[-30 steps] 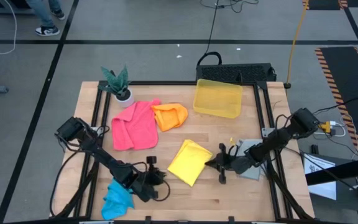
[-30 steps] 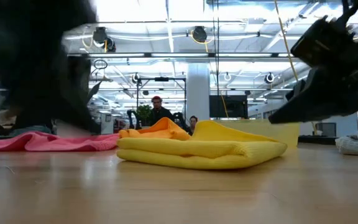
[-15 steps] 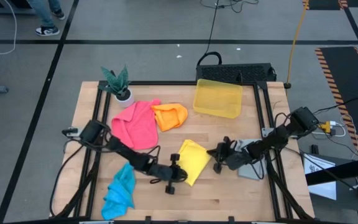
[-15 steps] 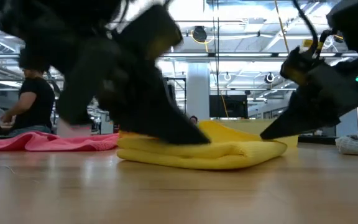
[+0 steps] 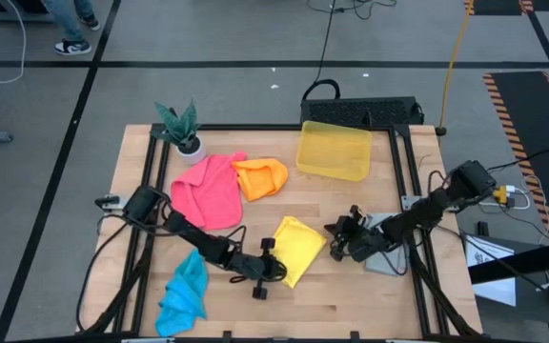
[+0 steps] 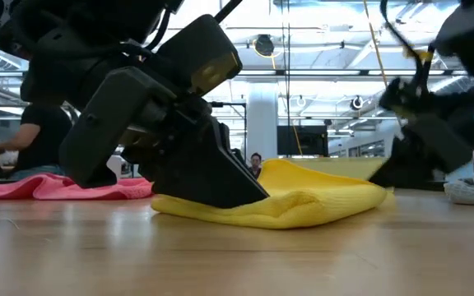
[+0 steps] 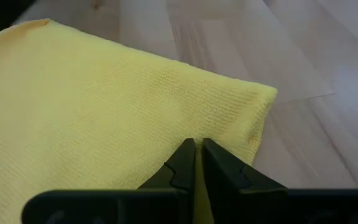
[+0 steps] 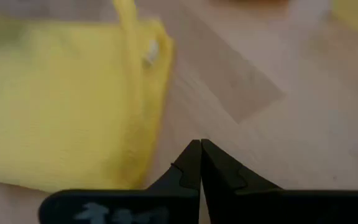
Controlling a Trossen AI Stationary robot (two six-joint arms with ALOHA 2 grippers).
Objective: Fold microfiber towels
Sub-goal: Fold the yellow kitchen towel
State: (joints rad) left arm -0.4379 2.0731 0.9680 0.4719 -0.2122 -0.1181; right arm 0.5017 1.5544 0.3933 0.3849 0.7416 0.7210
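Your light wooden table (image 5: 351,305) carries everything here, with the translucent yellow plastic bin (image 5: 334,150) at its far side, well apart from both grippers. Of the soft microfiber cloths, the pink towel (image 5: 206,191) lies spread just beyond your left arm, the orange towel (image 5: 261,177) touches its edge, and the bright blue towel (image 5: 183,293) sits crumpled beside that arm, nearer the front edge. The folded yellow towel (image 5: 295,248) lies between your two grippers. Your left gripper (image 5: 276,271) is low at that towel's near corner, its fingers (image 7: 185,163) drawn almost together and pinching a fold of the yellow cloth. Your right gripper (image 5: 336,234) hangs just off the towel's opposite edge, above bare wood, its fingertips (image 8: 199,155) pressed together and holding nothing. The grey towel (image 5: 381,250) lies under your right arm, behind that gripper. A small potted green plant (image 5: 181,127) stands at the far corner beyond the pink towel.
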